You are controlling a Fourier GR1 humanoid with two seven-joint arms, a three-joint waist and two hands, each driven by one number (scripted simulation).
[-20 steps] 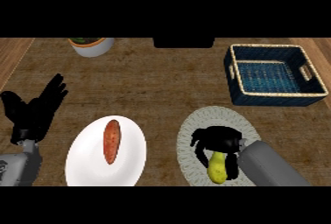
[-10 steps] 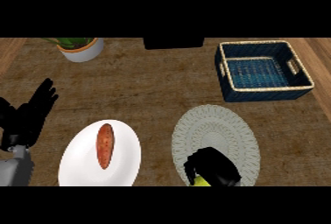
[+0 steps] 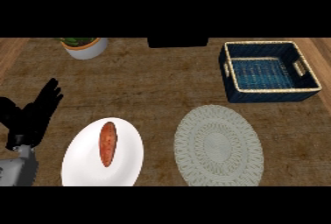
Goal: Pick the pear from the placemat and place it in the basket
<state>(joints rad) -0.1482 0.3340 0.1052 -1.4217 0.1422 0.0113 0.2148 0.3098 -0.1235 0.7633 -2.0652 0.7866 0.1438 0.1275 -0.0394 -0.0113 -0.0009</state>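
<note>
You see your left hand [image 3: 31,119] at the view's left edge, resting open. Its black fingers are straight, close together and slightly fanned at the tips. They point up and lean a little to the right. The thumb stands apart on the side nearer the edge. The hand holds nothing and touches nothing. Below it the wrist narrows into your grey left forearm [image 3: 18,169], which comes in at the lower left corner and runs almost straight up.

Free room on the counter [image 3: 149,87].
Bare wood separates mat [image 3: 218,146] and basket [image 3: 268,94]; plate [image 3: 81,162] lies just left of mat; pot [image 3: 84,49] far back.
</note>
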